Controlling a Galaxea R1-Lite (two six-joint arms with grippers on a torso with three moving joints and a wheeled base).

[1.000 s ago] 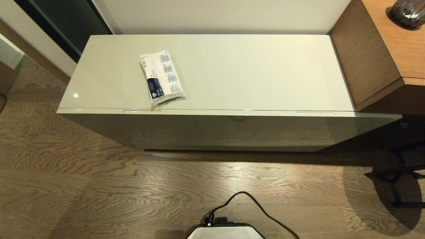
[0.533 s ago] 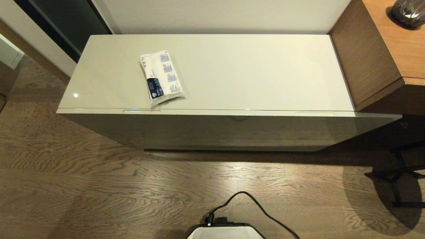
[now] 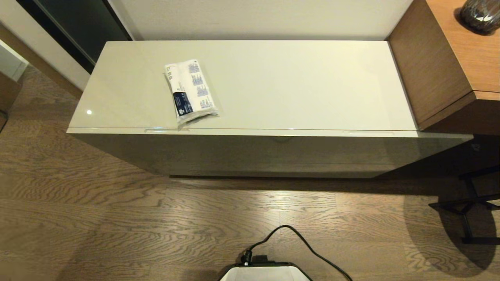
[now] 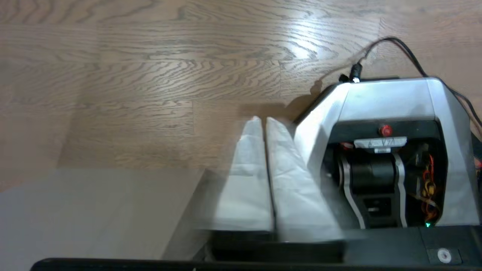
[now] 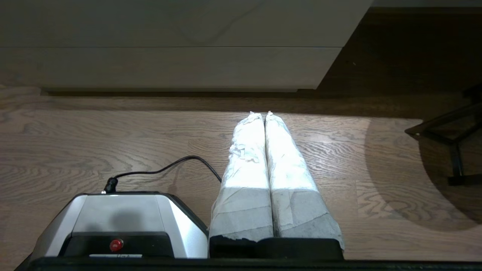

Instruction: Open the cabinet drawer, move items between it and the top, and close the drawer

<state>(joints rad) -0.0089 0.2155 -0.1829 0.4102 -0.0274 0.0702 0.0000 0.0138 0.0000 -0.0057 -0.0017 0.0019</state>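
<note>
Wood-plank floor (image 3: 117,218) before shut cabinet drawer (image 3: 273,154); white packet (image 3: 190,90) on top (image 3: 293,82), left; left gripper (image 4: 263,122) and right gripper (image 5: 264,114) pressed together, empty, low; hook near-edge slot, pull straight.

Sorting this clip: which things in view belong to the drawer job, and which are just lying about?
Job:
- white packet with blue and dark print, lying on the top
- cabinet drawer, closed
- left gripper, shut, empty, low over the floor
- right gripper, shut, empty, parked

Lying about:
- brown wood-grain desk
- dark vase on it
- black cable
</note>
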